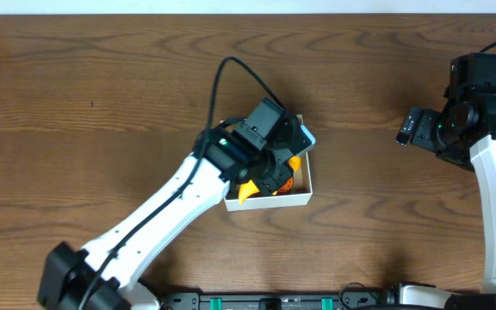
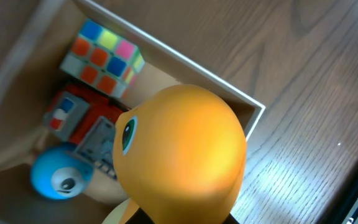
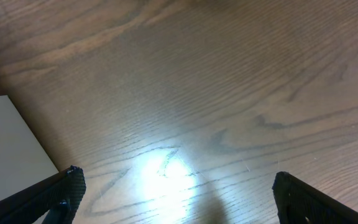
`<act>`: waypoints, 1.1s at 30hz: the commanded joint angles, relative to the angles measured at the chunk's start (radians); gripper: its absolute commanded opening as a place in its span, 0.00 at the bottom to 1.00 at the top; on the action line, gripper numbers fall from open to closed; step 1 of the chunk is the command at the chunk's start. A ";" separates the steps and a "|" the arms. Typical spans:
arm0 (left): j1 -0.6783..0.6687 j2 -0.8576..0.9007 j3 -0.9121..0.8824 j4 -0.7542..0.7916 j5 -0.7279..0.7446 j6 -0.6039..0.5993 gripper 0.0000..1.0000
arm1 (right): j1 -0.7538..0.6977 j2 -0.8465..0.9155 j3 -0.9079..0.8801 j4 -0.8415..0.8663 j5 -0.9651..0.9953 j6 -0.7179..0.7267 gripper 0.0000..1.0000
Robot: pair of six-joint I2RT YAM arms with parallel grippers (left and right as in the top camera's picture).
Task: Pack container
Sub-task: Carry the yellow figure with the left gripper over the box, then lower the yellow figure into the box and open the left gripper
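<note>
Wooden table (image 1: 102, 86); left hand (image 1: 279, 169) angled over container (image 1: 305, 199), grip unclear; right hand (image 3: 179, 184) spread.

The shallow square box (image 2: 166, 45) has white walls and a brown cardboard floor. The round-headed orange toy (image 2: 185, 155) has a teal eye. The puzzle cube (image 2: 101, 56) shows orange, blue, green and pink squares. The grained wooden worktop (image 2: 316, 74) is dark brown.
</note>
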 commanded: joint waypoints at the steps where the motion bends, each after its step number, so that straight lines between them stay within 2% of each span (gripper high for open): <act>1: 0.000 0.040 0.008 0.008 0.003 0.013 0.06 | -0.005 -0.001 -0.003 -0.003 -0.004 -0.012 0.99; 9: 0.000 0.110 0.008 0.023 0.003 0.035 0.07 | -0.005 -0.001 -0.003 -0.005 -0.003 -0.012 0.99; 10: 0.000 0.110 0.008 0.023 0.003 0.035 0.11 | -0.005 -0.001 -0.003 -0.005 -0.003 -0.012 0.99; 13: 0.000 0.109 0.008 0.021 0.003 0.035 0.36 | -0.005 -0.001 -0.003 -0.005 -0.003 -0.012 0.99; 16: 0.000 0.108 0.008 0.011 0.003 0.035 0.74 | -0.005 -0.001 -0.003 -0.007 -0.003 -0.012 0.99; 18: 0.000 0.100 0.008 0.005 0.003 0.035 0.85 | -0.005 -0.001 -0.003 -0.008 -0.003 -0.012 0.99; 20: 0.000 0.085 0.008 0.003 0.003 0.035 0.91 | -0.005 -0.001 -0.003 -0.008 -0.003 -0.012 0.99; 24: 0.000 0.032 0.008 0.004 0.001 0.035 0.97 | -0.005 -0.001 -0.003 -0.010 -0.003 -0.012 0.99; 28: 0.000 -0.051 0.008 0.005 -0.080 0.035 1.00 | -0.005 -0.001 -0.003 -0.010 -0.003 -0.012 0.99; 33: 0.001 -0.138 0.008 0.008 -0.158 0.035 0.98 | -0.005 -0.001 -0.003 -0.010 -0.003 -0.012 0.99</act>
